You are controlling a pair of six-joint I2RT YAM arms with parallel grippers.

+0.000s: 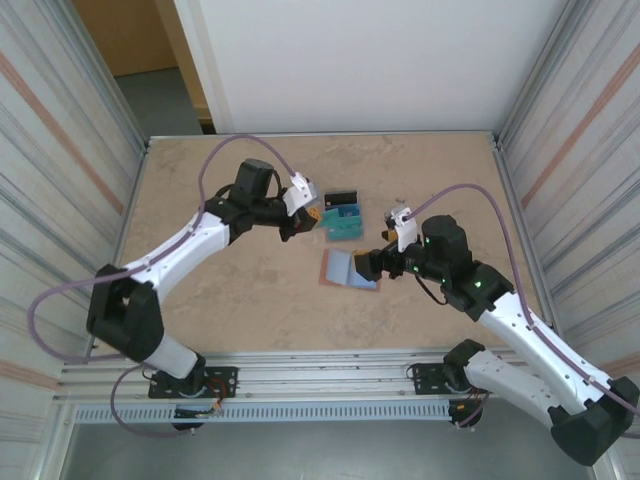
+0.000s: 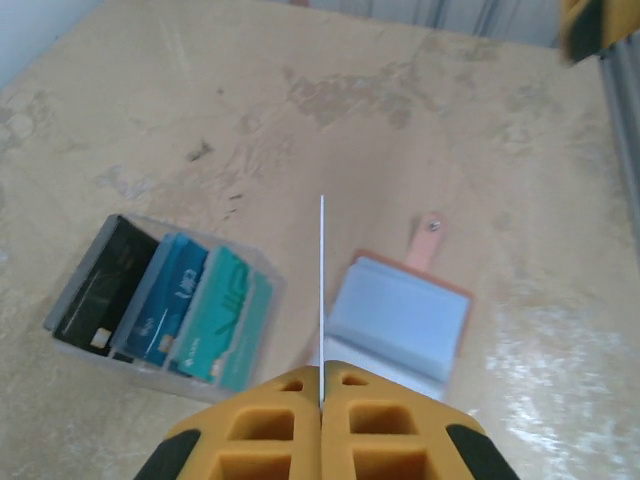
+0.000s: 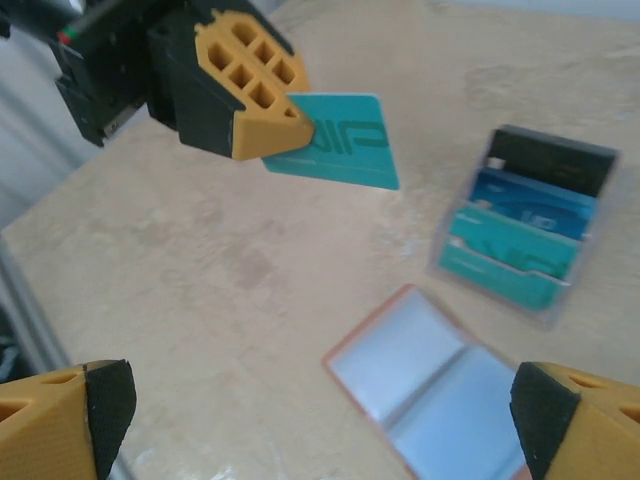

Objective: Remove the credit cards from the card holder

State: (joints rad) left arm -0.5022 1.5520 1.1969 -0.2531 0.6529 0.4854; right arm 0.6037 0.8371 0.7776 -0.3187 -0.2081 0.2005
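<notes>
As L end effector (image 2: 321,378) grips card (image 3: 345,150), wallet (image 3: 430,385) gapes.

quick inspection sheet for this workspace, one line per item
surface: beige mottled tabletop, a few dark smudges
job's things: card holder lying open and flat; black, blue and teal credit cards standing in a clear tray; one teal card held in the air
clutter: nothing seen
grippers: left gripper shut on the teal card; right gripper open wide near the card holder
cables: purple-grey cable looped along each arm
surroundings: ribbed metal side walls, white back panel
</notes>
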